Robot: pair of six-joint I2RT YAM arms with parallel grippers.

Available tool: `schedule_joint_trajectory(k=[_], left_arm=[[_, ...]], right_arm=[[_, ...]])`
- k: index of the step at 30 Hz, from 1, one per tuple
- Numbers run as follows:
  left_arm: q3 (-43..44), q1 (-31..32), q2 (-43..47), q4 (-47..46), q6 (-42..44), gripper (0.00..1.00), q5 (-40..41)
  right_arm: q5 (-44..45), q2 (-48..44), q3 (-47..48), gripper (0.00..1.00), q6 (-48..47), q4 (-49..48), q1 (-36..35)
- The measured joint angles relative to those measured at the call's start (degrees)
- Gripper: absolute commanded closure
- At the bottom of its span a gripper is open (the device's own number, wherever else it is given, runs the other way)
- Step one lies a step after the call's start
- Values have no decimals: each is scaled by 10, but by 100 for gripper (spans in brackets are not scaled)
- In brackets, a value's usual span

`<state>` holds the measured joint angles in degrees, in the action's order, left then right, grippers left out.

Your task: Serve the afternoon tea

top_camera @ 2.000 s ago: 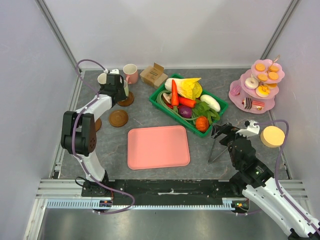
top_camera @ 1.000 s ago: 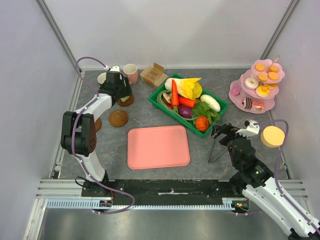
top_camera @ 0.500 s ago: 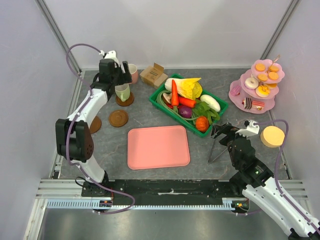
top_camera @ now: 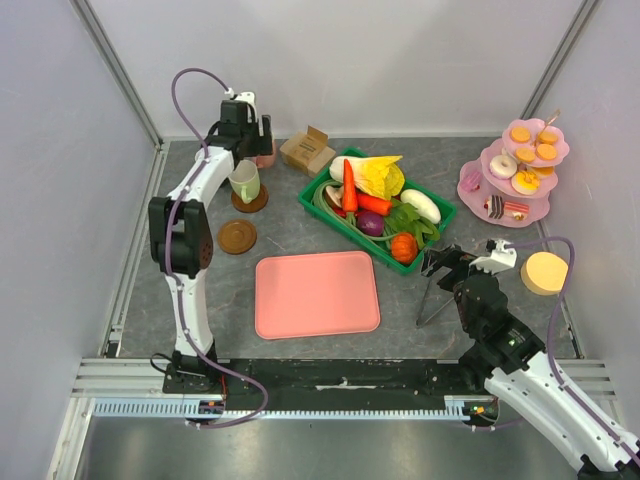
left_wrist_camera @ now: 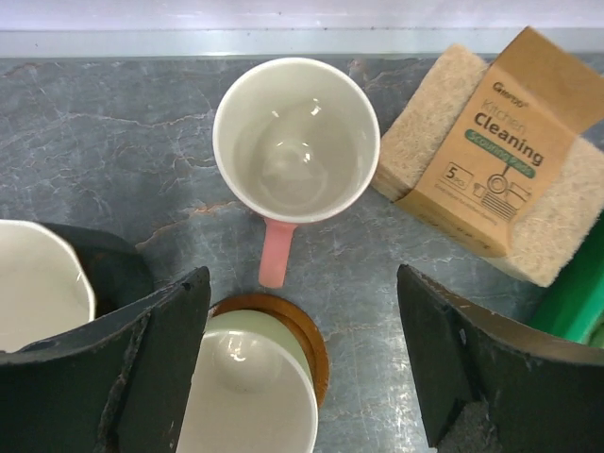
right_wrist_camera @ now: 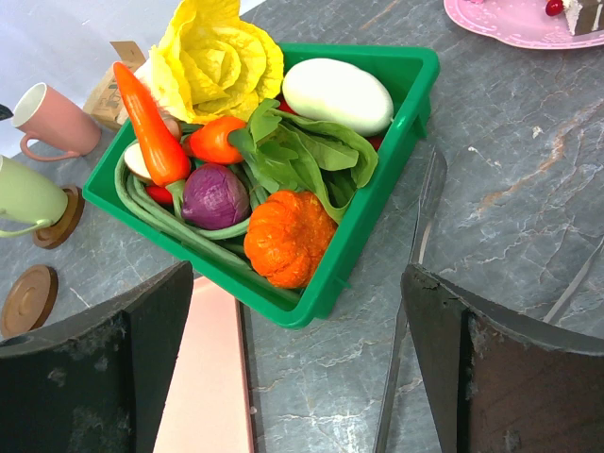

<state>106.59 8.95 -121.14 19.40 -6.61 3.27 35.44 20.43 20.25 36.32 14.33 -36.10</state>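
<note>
We've dropped the pale-green mug [left_wrist_camera: 247, 392] on its coaster [left_wrist_camera: 319, 342]; left gripper [left_wrist_camera: 304, 354], released and empty, has swung over the pink mug [left_wrist_camera: 295, 142]; likely our next pick; right gripper [right_wrist_camera: 297, 363] spread, idle.

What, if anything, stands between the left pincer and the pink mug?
Nothing visible. The open left pincer hangs over the pink mug with only air between. The green mug on its coaster, the black mug and the sponge pack all sit beside that path, not in it.
</note>
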Motion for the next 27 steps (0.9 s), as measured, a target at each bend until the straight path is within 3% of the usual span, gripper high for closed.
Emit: schedule_joint_trajectory(k=[16,27], left_arm=[[72,0,-75,24,8,22,11],[82,-2,-110,31,11,34,12]], right_arm=[[5,7,0,2,-1,0,0],[6,18,0,2,-1,0,0]])
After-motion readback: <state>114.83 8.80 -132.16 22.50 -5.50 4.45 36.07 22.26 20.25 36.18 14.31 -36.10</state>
